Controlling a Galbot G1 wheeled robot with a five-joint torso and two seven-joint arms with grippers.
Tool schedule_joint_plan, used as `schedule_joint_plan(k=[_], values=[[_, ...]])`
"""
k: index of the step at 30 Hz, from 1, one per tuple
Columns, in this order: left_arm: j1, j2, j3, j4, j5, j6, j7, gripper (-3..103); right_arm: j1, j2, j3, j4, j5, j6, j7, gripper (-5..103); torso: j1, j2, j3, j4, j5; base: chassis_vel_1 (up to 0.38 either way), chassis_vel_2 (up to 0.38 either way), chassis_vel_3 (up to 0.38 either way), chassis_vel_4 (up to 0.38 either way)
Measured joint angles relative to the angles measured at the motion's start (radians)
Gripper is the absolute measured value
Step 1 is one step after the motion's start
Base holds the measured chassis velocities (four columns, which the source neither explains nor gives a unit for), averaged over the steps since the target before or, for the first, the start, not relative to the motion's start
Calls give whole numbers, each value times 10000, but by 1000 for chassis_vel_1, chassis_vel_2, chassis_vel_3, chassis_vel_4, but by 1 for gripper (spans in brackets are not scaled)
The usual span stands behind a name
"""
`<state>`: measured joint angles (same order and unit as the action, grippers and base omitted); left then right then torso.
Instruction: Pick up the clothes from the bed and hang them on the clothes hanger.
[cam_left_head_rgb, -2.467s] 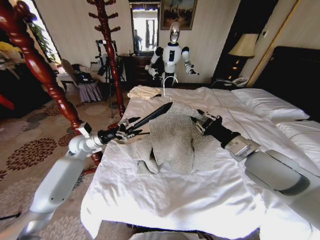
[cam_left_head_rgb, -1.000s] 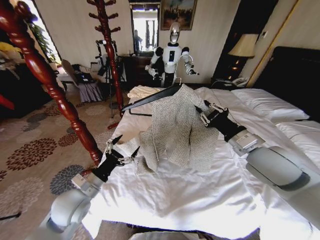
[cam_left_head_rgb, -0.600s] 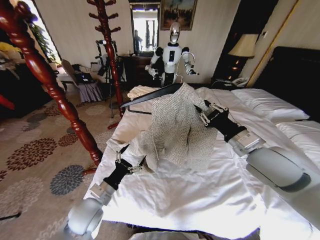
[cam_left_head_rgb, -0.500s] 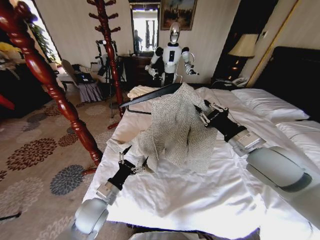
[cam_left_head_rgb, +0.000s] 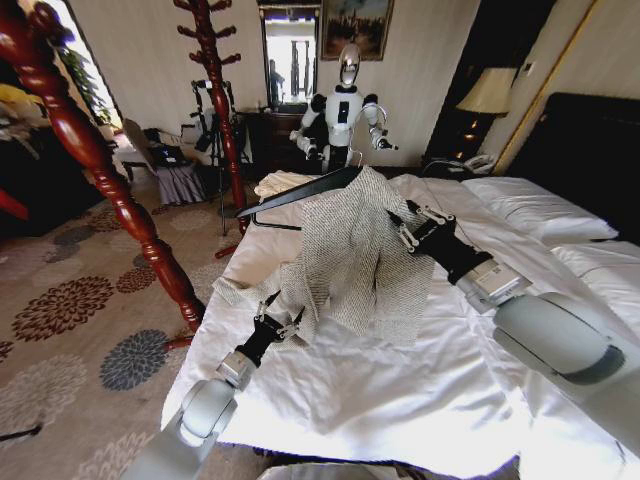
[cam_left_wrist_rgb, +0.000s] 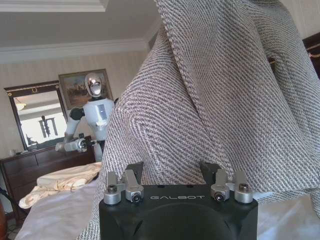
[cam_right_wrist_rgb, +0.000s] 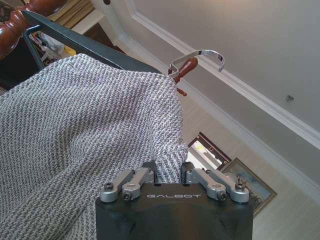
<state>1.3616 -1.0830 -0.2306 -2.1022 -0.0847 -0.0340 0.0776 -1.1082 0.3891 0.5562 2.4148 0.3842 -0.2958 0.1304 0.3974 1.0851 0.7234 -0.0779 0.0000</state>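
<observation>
The clothes, a grey herringbone jacket, hang lifted above the bed, draped over the black clothes hanger. The hanger's silver hook sticks up past the cloth. My right gripper is shut on the jacket's upper edge at the hanger's right end; in the right wrist view its fingers pinch the weave. My left gripper is low by the jacket's trailing left sleeve, open. In the left wrist view the cloth hangs just beyond its spread fingertips.
A red-brown wooden coat stand rises left of the bed and a second one stands farther back. A cream cloth lies at the bed's far end near another robot. Pillows and a dark headboard are at the right.
My left arm has come down, bringing its gripper to the hanging jacket's lower left part. The right gripper keeps the jacket and hanger raised in place.
</observation>
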Motion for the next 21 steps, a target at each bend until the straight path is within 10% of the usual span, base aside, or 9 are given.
schedule_joint_plan(k=[14, 21], values=[[-413, 142, -1150, 205, -1380, 93, 126, 11, -4, 45, -4, -2, -18, 31, -33, 23, 0, 0, 0, 0, 0, 0, 0, 0, 0], [-610, 199, -1537, 207, -2178, 303, 265, 0, -11, 25, 39, -15, -25, 37, -35, 23, -1, 0, 0, 0, -1, 0, 0, 0, 0]])
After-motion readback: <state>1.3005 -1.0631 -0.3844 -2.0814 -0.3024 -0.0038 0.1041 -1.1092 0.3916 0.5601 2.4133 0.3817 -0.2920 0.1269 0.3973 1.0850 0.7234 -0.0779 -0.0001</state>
